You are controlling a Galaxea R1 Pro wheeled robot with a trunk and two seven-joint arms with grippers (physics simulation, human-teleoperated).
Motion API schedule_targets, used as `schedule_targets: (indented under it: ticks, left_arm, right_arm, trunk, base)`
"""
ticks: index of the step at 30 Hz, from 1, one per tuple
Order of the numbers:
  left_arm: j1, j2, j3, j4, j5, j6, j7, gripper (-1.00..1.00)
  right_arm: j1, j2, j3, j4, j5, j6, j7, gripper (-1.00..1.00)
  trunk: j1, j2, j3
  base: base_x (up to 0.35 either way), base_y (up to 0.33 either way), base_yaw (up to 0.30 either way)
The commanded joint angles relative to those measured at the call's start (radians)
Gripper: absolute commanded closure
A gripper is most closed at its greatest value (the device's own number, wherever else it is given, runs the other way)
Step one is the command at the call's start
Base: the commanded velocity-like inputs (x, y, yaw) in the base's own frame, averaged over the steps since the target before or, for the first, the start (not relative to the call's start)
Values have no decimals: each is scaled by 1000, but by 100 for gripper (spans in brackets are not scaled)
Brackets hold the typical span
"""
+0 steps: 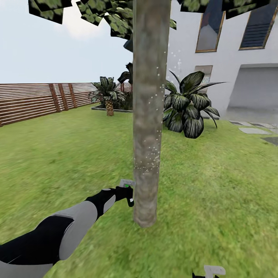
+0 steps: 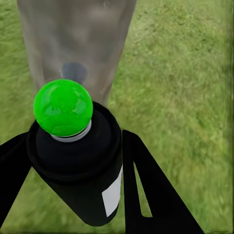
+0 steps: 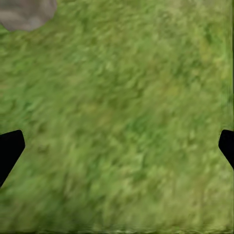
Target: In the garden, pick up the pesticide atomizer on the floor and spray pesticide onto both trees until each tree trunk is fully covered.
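Now spraying: the left gripper (image 2: 73, 161) is clamped on the pesticide atomizer (image 1: 127, 184), just beside the tree trunk (image 1: 150, 116) at its 9 o'clock, droplets speckling the bark. Right gripper (image 3: 117, 146) hangs spread apart over the lawn (image 1: 216, 185). Next, likely sweep upward for coverage.

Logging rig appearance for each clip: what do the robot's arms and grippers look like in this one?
The left arm has glossy black segments alternating with light grey shell panels, tapering to a black wrist. The left gripper has flat, matte black fingers, one with a long slot cut through it. The right gripper shows two black fingertips; in the head view a pale grey piece sits by it. No cables visible, but small markings on the grey plate at the left gripper.
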Motion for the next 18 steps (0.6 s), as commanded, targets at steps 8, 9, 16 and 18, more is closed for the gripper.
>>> schedule_targets:
  ticks: [8, 9, 16, 18]
  left_arm:
    - [0, 0, -5, -2, 1, 5, -1, 100]
    - [0, 0, -5, -2, 1, 5, -1, 100]
    - [0, 0, -5, -2, 1, 5, -1, 100]
    - [0, 0, -5, -2, 1, 5, 2, 100]
  right_arm:
    - [-2, 0, 9, 4, -10, -7, -1, -100]
    - [-2, 0, 9, 4, -10, -7, 0, -100]
    - [-2, 0, 8, 4, -10, -7, -1, -100]
    - [-2, 0, 8, 4, -10, -7, -1, -100]
  trunk:
    - [0, -2, -2]
    - [0, -2, -2]
    - [0, -2, -2]
    - [0, -2, -2]
  base:
    - [-163, 213, -253]
    - [-146, 287, -79]
    - [-35, 164, -158]
    - [-3, 18, -34]
